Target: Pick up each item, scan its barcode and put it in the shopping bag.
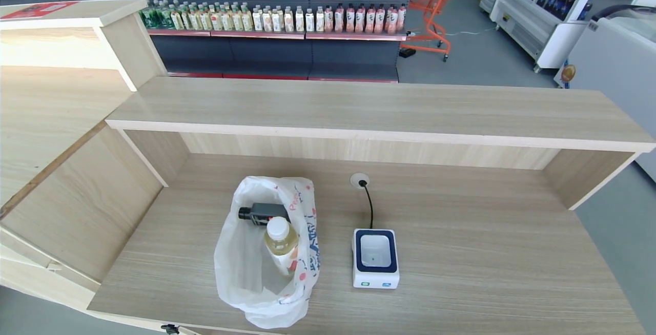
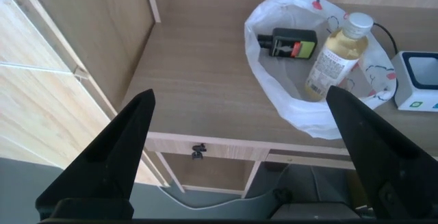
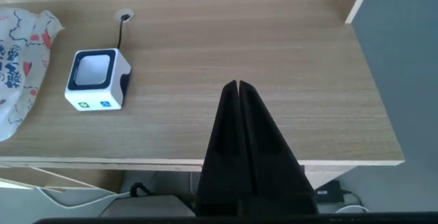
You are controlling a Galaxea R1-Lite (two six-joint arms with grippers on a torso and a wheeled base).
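A white plastic shopping bag (image 1: 241,268) lies open on the wooden counter, left of the scanner. Inside it stand a bottle of yellow drink with a white cap (image 1: 281,243) and a dark bottle (image 1: 262,213) lying on its side. The same bag (image 2: 287,97), yellow bottle (image 2: 335,56) and dark bottle (image 2: 293,43) show in the left wrist view. My left gripper (image 2: 243,148) is open, held off the counter's front edge with nothing between its fingers. My right gripper (image 3: 237,107) is shut and empty, over the counter's right front part. The white and blue barcode scanner (image 1: 375,258) (image 3: 97,80) sits mid-counter.
The scanner's black cable (image 1: 368,204) runs to a grommet hole (image 1: 360,179) at the back. A raised shelf (image 1: 379,114) borders the counter's far side, and side panels (image 1: 82,207) close in the left. Store shelves with bottles (image 1: 277,17) stand beyond.
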